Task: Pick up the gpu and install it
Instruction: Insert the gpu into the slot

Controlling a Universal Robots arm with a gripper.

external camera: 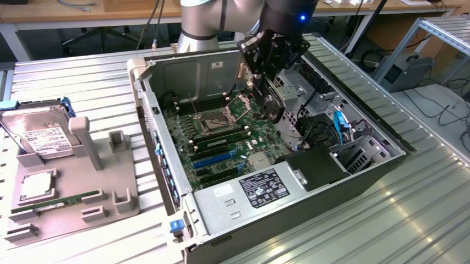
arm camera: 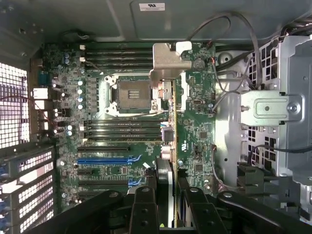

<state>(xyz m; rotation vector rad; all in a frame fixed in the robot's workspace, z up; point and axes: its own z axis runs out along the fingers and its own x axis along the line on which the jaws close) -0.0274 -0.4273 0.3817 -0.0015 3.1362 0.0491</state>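
My gripper [external camera: 266, 74] hangs inside the open computer case [external camera: 158, 132], shut on the gpu [external camera: 270, 105]. The card hangs below the fingers with its black round fan facing the exterior camera. It sits above the green motherboard [external camera: 220, 137], near the CPU socket [external camera: 217, 121]. In the wrist view the gpu [arm camera: 168, 141] is edge-on between my black fingers [arm camera: 142, 207], and its silver end bracket [arm camera: 168, 63] is at the far end. The blue slot [arm camera: 105, 160] on the motherboard [arm camera: 195, 131] lies off to one side of the card.
A grey fixture tray [external camera: 88, 198] on the exterior view's left holds a hard drive [external camera: 37, 135], a RAM stick [external camera: 63, 201] and a processor [external camera: 37, 187]. Inside the case are a black box [external camera: 316, 168], blue cables [external camera: 342, 129] and a labelled metal cover [external camera: 257, 192].
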